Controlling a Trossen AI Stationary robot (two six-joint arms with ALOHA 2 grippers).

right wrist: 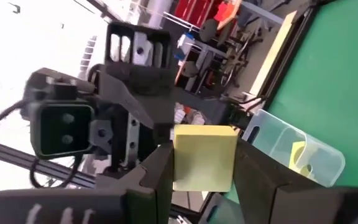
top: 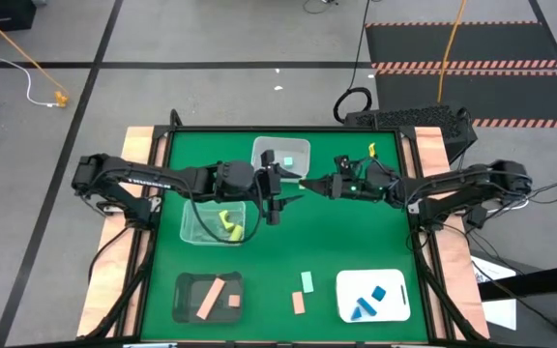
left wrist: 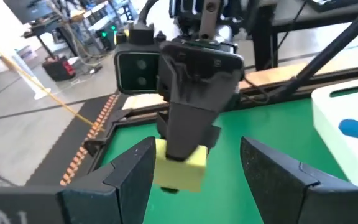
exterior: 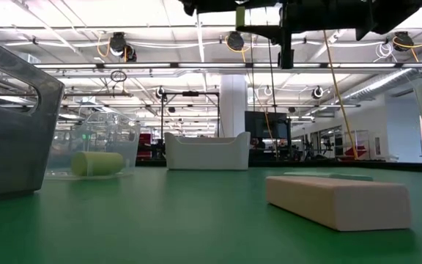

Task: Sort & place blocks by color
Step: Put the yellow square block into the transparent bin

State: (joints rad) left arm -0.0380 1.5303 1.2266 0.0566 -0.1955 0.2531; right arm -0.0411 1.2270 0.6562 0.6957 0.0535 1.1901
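Observation:
My right gripper is shut on a yellow block and holds it in the air over the middle of the table. My left gripper is open. Its two fingers stand on either side of that yellow block, close to it and apart from it as far as shows. In the high view the two grippers meet tip to tip, left gripper against right gripper. A mint green block and a tan-pink block lie flat on the table near its near edge. My right gripper pinches the yellow block between its two fingers, one on each of two opposite faces. It reaches in roughly level from the table's right. The block is lifted clear of the table, and its lower part sticks out past the dark finger.
A clear tray with yellow blocks sits under the left arm. A tray at the far side holds a mint green block. A dark tray holds tan-pink blocks, and a white tray holds blue blocks. Open green table lies between them.

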